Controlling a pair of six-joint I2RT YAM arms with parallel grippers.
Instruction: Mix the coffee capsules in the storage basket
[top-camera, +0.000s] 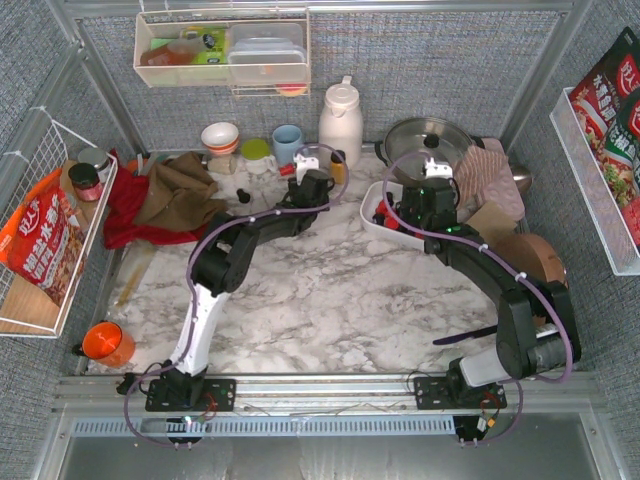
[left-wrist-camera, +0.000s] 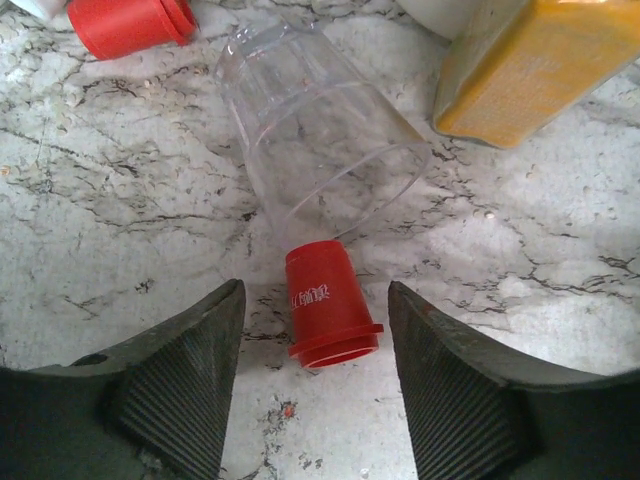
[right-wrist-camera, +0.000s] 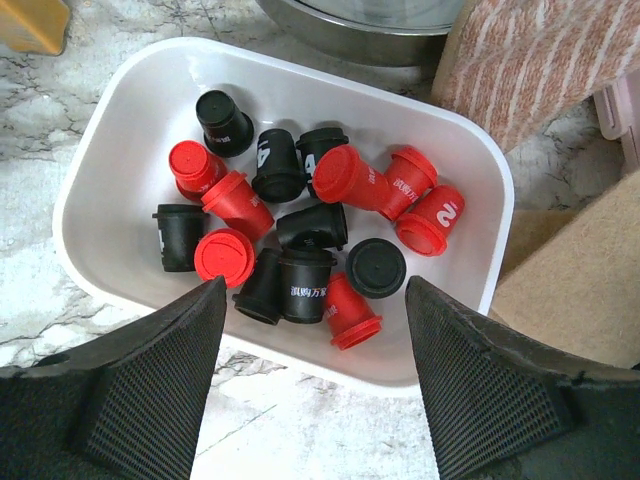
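The white storage basket (right-wrist-camera: 120, 130) holds several red and black coffee capsules (right-wrist-camera: 300, 215) lying jumbled together. My right gripper (right-wrist-camera: 315, 300) hangs open over the basket's near wall with nothing between its fingers. In the top view the basket (top-camera: 373, 208) sits at the back right, partly hidden under the right gripper (top-camera: 412, 208). One red capsule (left-wrist-camera: 325, 305) lies on its side on the marble outside the basket. My left gripper (left-wrist-camera: 315, 325) is open astride it, with a gap on either side. Another red capsule (left-wrist-camera: 130, 22) lies farther off.
A clear plastic cup (left-wrist-camera: 320, 150) lies on its side just past the red capsule, beside a yellow-orange container (left-wrist-camera: 540, 60). A white jug (top-camera: 340, 120), steel pot (top-camera: 430, 140), blue cup (top-camera: 287, 143), bowls (top-camera: 220, 137) and crumpled cloths (top-camera: 165, 195) line the back. A striped cloth (right-wrist-camera: 540, 60) borders the basket.
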